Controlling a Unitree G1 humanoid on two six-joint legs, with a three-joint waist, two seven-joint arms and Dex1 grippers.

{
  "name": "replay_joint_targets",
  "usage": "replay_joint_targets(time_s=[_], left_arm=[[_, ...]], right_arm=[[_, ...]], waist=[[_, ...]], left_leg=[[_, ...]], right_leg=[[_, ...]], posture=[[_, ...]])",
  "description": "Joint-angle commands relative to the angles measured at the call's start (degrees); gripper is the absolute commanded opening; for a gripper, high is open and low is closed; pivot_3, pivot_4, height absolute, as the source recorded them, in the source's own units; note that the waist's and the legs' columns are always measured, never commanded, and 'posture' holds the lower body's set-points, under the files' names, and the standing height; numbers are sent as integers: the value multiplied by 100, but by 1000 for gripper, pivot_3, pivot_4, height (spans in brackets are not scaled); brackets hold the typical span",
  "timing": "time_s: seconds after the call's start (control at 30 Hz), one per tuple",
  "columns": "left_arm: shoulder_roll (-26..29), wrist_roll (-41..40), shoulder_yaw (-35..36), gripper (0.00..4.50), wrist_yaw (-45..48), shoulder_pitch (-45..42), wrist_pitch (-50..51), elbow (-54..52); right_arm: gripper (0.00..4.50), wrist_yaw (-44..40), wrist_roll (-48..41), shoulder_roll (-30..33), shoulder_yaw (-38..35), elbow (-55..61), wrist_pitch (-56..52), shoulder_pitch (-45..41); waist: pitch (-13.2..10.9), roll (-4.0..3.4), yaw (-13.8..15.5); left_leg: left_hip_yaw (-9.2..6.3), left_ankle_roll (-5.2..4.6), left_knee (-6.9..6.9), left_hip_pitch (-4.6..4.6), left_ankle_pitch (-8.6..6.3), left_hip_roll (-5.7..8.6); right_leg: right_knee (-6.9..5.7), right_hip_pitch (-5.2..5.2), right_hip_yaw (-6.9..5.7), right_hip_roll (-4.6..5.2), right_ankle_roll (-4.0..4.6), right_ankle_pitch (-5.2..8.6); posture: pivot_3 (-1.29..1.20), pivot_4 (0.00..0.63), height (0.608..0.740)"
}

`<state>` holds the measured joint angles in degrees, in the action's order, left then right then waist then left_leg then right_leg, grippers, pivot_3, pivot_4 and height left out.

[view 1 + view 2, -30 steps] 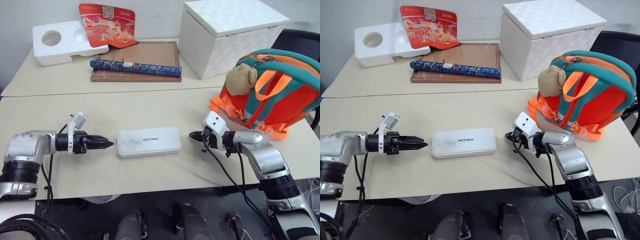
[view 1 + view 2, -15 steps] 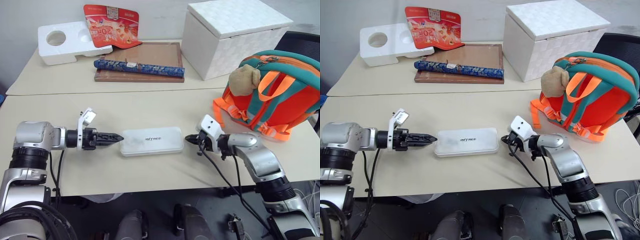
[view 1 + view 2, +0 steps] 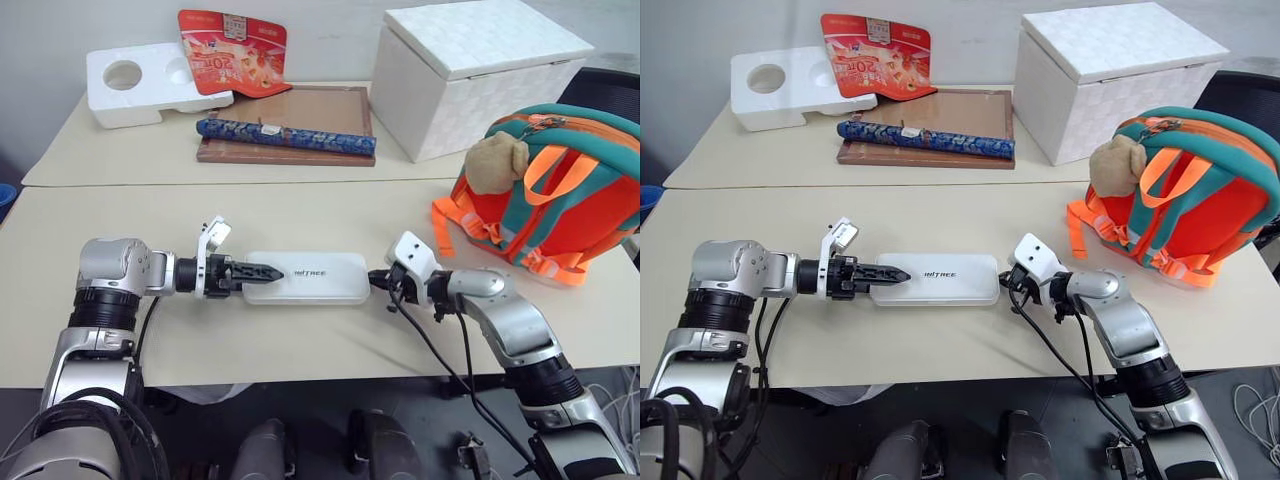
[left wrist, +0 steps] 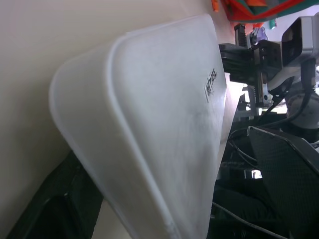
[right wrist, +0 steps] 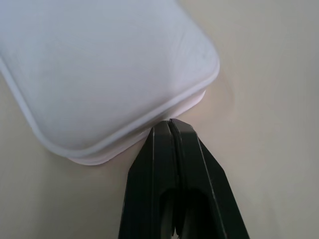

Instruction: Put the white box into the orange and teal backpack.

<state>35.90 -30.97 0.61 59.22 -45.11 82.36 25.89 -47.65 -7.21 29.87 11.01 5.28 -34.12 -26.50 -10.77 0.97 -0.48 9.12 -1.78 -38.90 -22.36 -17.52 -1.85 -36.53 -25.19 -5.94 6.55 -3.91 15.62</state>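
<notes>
Fingers of the right gripper point(image 5: 172, 130) pinched closed, tips butted against the white box point(image 3: 305, 277) end; left gripper point(image 3: 262, 270) spread wide over the opposite end. Box flat mid-table point(image 3: 300, 215), orange and teal backpack point(image 3: 560, 195) at 2 o'clock. Risk: closed tips only push, so the box could skid or pivot away.

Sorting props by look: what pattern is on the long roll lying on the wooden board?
The roll is dark blue with a small floral print, clearest in the left eye view.
</notes>
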Motion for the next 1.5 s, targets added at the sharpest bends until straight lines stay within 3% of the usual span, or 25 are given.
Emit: replay_joint_targets(time_s=[0.03, 0.17, 0.3, 0.57, 0.7, 0.9, 1.03, 1.07, 1.27, 1.5], left_arm=[[-164, -129, 42, 3351, -107, -100, 142, 186], [-310, -236, 156, 2099, -180, -145, 233, 187], [-358, -506, 361, 1286, -225, -74, 441, -11], [-555, -942, 1329, 1263, -656, 53, 760, -399], [-698, -1315, 2384, 1263, -997, -139, 982, -702], [-568, -2269, 2962, 1263, -1414, -119, 1014, -1512], [-648, -2705, 3157, 1263, -1902, -240, 1014, -1789], [-677, -2795, 3170, 1263, -2005, -255, 1014, -1861], [-711, -3261, 3102, 1263, -2445, -195, 1014, -2244], [-797, -3172, 3109, 1263, -2719, -187, 862, -2366]], right_arm=[[0, 34, -81, -5, -46, 265, 71, 46], [0, 84, -115, -23, -64, 333, 38, 93], [0, 194, -221, -40, -221, 517, -45, 165], [0, 599, -1040, 203, -1691, 1537, -1042, 863], [891, 215, -1904, 862, -3269, 2267, -1815, 1730], [2894, -366, -2694, 1799, -5092, 1886, -2212, 2483], [4271, -20, -2554, 1935, -5165, 726, -1891, 2002], [4395, 87, -2532, 1904, -5102, 488, -1827, 1846], [4395, 395, -2765, 1616, -4804, -283, -1637, 997], [4395, 695, -3081, 951, -4478, -1013, -1369, -231]], waist=[[0, 0, 3], [3, 5, 11], [3, 6, 20], [3, 7, 37], [2, 8, 55], [1, 11, 35], [-2, 16, 23], [-3, 17, 24], [-3, 17, 35], [-4, 15, 19]], left_leg=[[0, 0, 0, 0, 0, 0], [-2, 0, -3, -5, -1, -4], [-8, 0, -9, -5, -1, -3], [-27, 3, -13, -28, -3, -8], [-55, -1, -15, -55, -1, -3], [-60, -12, -18, -68, 3, 4], [-62, -7, -13, -34, 0, -6], [-62, -6, -8, -18, -1, -6], [-61, 3, 2, -4, -6, -8], [-53, 7, 0, 1, -5, -8]], right_leg=[[0, 0, 0, 0, 0, 0], [-1, -2, -1, -1, -1, -1], [1, 3, 0, 2, -2, -1], [-2, -1, 1, 2, -2, -1], [8, -6, -12, 5, -6, -3], [17, -11, -13, 3, -23, -14], [49, 23, -13, 4, -24, -14], [55, 42, -13, 5, -24, -14], [62, 55, -9, 6, -24, -14], [58, 54, -4, -1, -24, -14]], posture=[[0, 150, 740], [0, 150, 740], [0, 150, 740], [0, 150, 740], [0, 150, 740], [0, 150, 740], [0, 150, 740], [0, 150, 740], [0, 150, 740], [0, 150, 740]])
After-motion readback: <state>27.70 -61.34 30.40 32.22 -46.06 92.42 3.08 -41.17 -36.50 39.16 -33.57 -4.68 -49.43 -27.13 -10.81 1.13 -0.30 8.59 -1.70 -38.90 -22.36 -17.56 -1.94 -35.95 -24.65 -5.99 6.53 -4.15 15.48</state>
